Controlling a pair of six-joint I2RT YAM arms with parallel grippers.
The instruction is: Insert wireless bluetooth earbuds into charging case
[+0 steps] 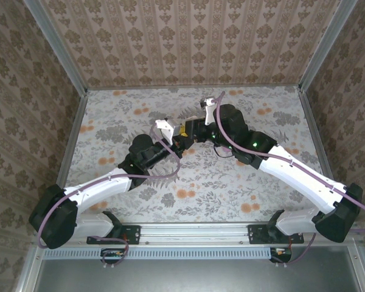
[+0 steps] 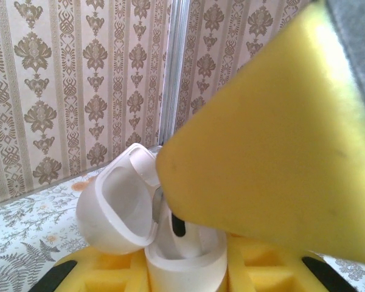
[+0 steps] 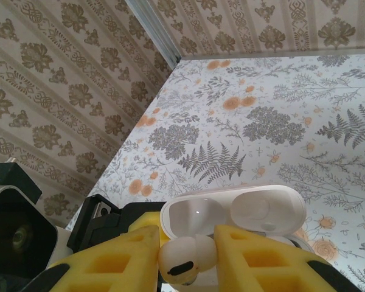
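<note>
From above, my left arm (image 1: 97, 188) and my right arm (image 1: 292, 167) both reached in from the near edge and met over the middle of the tabletop (image 1: 109, 115), a little toward its far edge. Each arm was bent at the elbow, with the wrists turned in toward one another until the two sets of jaws were almost touching. The small parts between them were too tiny to make out from there.

At my left wrist, the left jaws were closed on the charging case (image 2: 188, 264), whose body sat upright between my yellow pads (image 2: 97, 274). Its lid (image 2: 118, 210) was swung open to the left. I judged that the case was held up off the tabletop. One finger (image 2: 274, 158) of my right jaws loomed very close in front, coming down over the open mouth.

At my right wrist, the right jaws were gripping one white earbud (image 3: 185, 258) between the yellow pads (image 3: 109, 261), dark slot toward the camera. The open case (image 3: 231, 213) lay just beyond it, both hollows facing me and, as far as I could tell, bare.

So I judged the task barely half begun. The case was open and steadied, and one earbud was picked up and brought to the rim, but it was not yet seated. It had to go into its well, the other earbud had to follow, and where that one was I could not tell.
</note>
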